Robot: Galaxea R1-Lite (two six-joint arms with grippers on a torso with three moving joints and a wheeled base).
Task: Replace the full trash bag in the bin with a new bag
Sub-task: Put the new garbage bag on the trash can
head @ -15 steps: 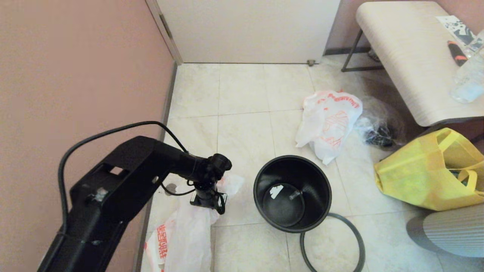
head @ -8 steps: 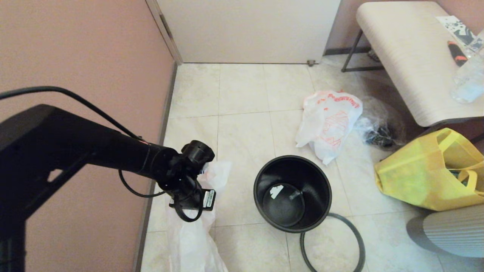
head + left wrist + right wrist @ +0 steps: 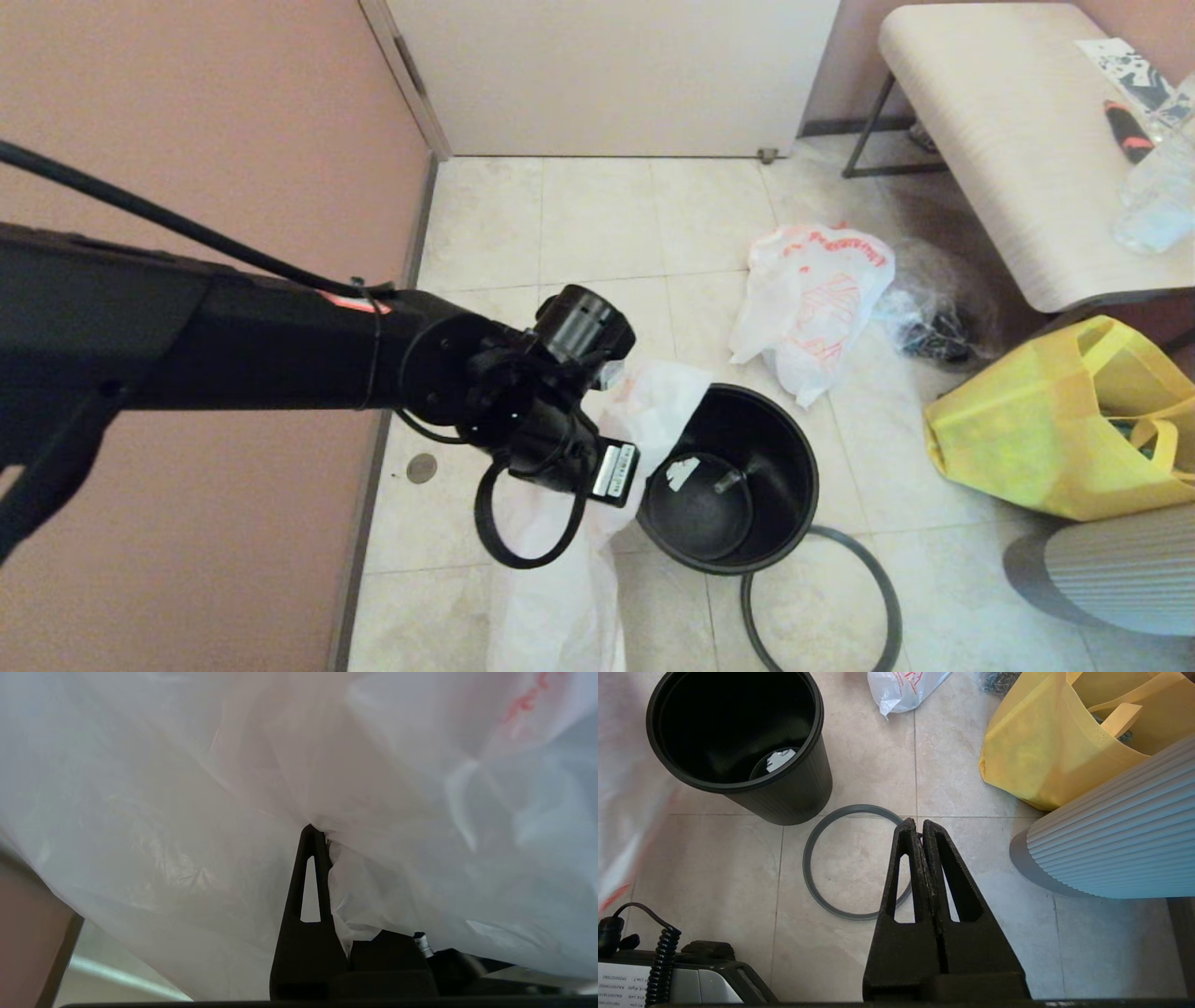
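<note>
The left tool point(image 3: 322, 833) is closed on a pinch of the new bag point(image 3: 569, 579), whose thin translucent film fills nearly the whole left wrist view, with faint red-orange print in one corner. In the head view the left arm reaches across from the left at mid-height, its wrist just left of the bin point(image 3: 747, 439); the new bag hangs limp from the tool, one fold draped against the bin's left rim and the rest trailing down to the tiled floor point(image 3: 597, 224). The bin stands upright and unlined, its glossy black interior showing a small white scrap at the bottom. The dark-grey hoop point(image 3: 878, 579) lies flat on the floor, touching the near side of the bin's base. The full trash bag point(image 3: 812, 299) lies on the floor beyond the bin toward the right, lumpy and white with red-orange print, apart from the bin. Just to its right lies a clear bag of dark items point(image 3: 934, 327), and a yellow fabric tote point(image 3: 1027, 439) sits to the right of the bin beside a bench point(image 3: 1008, 149). The right tool point(image 3: 921, 823) is closed and holds nothing; it hangs parked above the hoop, with a ribbed white object point(image 3: 1120, 840) close beside it
</note>
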